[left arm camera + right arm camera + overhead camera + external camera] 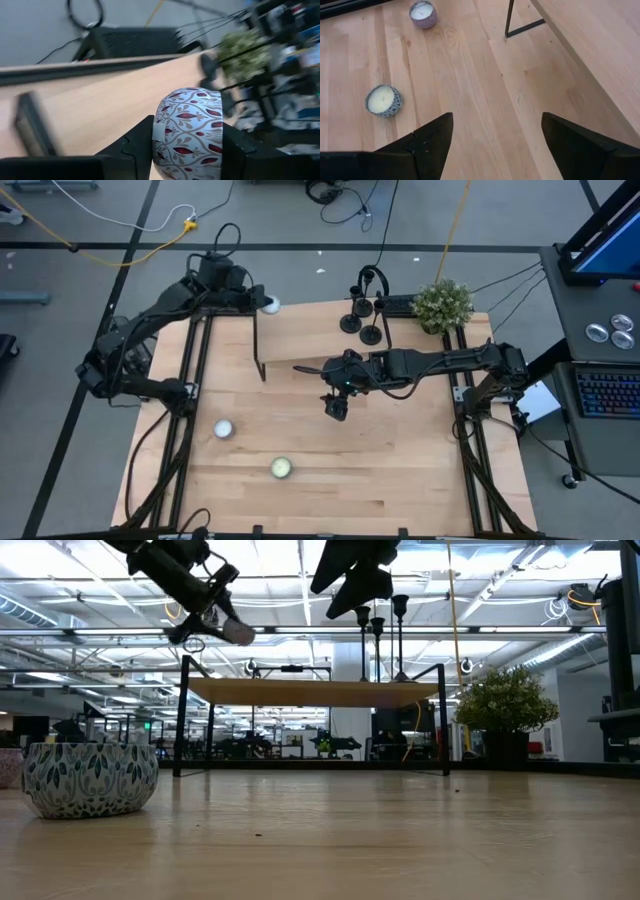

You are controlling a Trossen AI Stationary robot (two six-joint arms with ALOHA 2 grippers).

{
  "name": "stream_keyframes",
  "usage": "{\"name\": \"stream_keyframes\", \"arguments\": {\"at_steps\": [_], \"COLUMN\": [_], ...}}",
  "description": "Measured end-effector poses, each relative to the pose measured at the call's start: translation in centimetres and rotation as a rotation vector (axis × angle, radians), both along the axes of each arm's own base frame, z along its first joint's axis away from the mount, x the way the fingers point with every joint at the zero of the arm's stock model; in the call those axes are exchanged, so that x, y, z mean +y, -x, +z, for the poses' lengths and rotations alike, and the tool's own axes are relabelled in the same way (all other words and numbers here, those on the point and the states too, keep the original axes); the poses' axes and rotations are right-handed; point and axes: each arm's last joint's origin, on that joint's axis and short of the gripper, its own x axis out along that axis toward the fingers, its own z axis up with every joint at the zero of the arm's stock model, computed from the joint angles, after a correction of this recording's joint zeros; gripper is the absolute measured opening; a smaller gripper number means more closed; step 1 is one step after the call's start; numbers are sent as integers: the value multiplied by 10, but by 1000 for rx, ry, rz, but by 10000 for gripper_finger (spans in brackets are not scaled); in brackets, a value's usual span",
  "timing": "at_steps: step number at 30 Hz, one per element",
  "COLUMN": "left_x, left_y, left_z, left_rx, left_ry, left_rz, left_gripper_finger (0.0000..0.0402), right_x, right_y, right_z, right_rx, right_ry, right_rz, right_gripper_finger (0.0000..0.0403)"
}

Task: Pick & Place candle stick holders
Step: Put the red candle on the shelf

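From above, the three candle stick holders (362, 308) stand clustered on the raised shelf (300, 335) beside the plant (442, 304). The left end effector (268, 305) clamps a patterned candle tin (189, 131) (its leaf print shows only in the wrist view). The right end effector (496, 140) hangs wide and empty above the desk (400, 470), two candles (383, 100) lying below.
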Motion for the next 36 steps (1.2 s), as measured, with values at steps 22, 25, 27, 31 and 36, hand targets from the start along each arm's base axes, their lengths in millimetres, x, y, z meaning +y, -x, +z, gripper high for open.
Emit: {"name": "stream_keyframes", "arguments": {"at_steps": [22, 25, 27, 31, 36], "left_x": [-9, -6, -4, -1, 5], "left_y": [-38, -37, -41, -48, -60], "left_z": [-26, -29, -29, -28, -23], "left_rx": [117, 187, 213, 285, 451], "left_ry": [22, 18, -1, -18, -81], "left_rz": [-168, -202, -234, -296, -313], "left_gripper_finger": [150, 158, 156, 144, 154], "right_x": [0, 0, 0, 0, 0], "right_y": [-4, -4, -4, -4, -4], "right_z": [4, 3, 3, 3, 3], "right_rx": [-55, -55, -55, -55, -57], "right_ry": [-16, -16, -16, -16, -32], "right_rz": [-13, -13, -13, -13, -30], "right_gripper_finger": [293, 293, 293, 293, 293]}}
